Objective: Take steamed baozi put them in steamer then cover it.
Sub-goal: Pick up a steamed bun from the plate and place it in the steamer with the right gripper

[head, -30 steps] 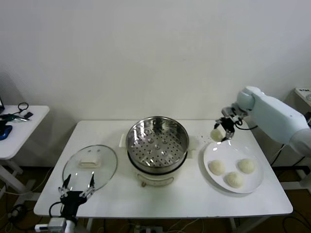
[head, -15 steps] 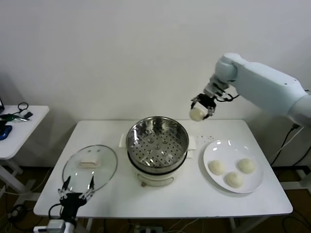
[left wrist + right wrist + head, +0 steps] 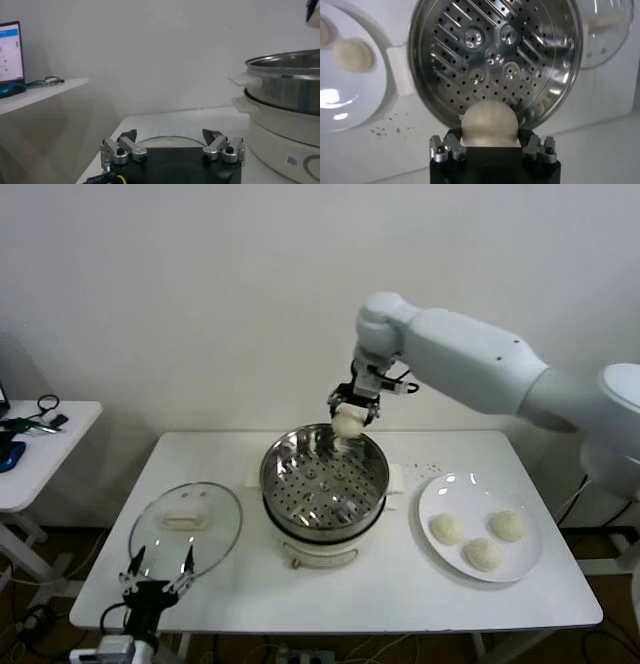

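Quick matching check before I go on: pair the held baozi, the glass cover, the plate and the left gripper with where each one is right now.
Things:
1. held baozi
2. glass cover
3. plate
4. left gripper

Places:
A. on the table, left of the steamer
B. open, at the table's near edge by the cover
C. in the right gripper, above the steamer's far rim
D. right of the steamer, bearing three buns

Pairs: 1-C, 2-A, 3-D, 4-B

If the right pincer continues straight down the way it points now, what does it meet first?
Most likely the far rim of the steamer, or the perforated tray just inside it. The right pincer, shut on a baozi, points down over that edge; depth is unclear.
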`<state>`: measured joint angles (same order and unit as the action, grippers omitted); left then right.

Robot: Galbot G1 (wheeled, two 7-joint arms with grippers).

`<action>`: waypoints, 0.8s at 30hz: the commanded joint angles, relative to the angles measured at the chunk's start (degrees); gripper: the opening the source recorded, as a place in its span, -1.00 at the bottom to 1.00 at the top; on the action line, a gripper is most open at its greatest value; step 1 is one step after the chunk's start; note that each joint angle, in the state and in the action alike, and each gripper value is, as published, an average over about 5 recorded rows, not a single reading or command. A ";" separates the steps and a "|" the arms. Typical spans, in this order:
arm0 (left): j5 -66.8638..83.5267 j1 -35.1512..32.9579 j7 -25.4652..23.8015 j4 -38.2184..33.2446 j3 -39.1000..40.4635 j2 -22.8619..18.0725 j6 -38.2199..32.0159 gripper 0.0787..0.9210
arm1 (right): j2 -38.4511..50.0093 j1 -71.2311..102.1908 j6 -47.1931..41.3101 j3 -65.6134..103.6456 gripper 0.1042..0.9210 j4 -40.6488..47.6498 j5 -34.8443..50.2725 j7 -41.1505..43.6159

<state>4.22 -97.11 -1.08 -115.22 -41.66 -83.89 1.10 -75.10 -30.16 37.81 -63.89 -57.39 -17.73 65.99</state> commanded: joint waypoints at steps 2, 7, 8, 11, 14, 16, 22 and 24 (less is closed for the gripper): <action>0.21 0.12 0.09 -0.03 -0.19 0.13 0.12 0.77 | -4.87 7.49 3.26 3.21 0.51 0.32 -13.39 -1.40; 0.73 0.22 0.23 0.26 -0.41 0.02 0.07 0.77 | -5.34 10.41 3.17 4.96 0.51 1.86 -17.34 -1.78; 0.79 0.29 0.31 0.34 -0.36 -0.18 0.05 0.77 | -5.38 10.74 3.14 5.00 0.51 2.15 -17.72 -1.86; 0.80 0.26 0.54 0.48 -0.06 -0.75 -0.03 0.77 | -5.40 11.65 2.99 5.13 0.51 2.65 -18.49 -2.09; 0.78 0.24 0.69 0.48 0.05 -1.03 -0.02 0.77 | -5.55 12.73 2.78 5.61 0.51 3.10 -19.59 -2.19; 0.78 0.53 0.98 0.57 0.06 -1.14 0.12 0.77 | -5.68 13.30 2.75 5.89 0.51 3.37 -20.35 -2.23; 0.72 1.12 1.99 0.69 0.25 -1.36 0.64 0.77 | -5.78 13.54 1.94 5.89 0.51 3.05 -20.73 -1.98; 0.75 1.05 2.11 0.67 0.19 -1.35 0.64 0.77 | -5.80 13.56 1.05 5.80 0.52 2.97 -20.35 -1.82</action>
<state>4.95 -96.27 0.63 -114.58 -41.56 -85.07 1.60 -80.28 -18.58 39.59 -58.84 -54.74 -35.44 64.14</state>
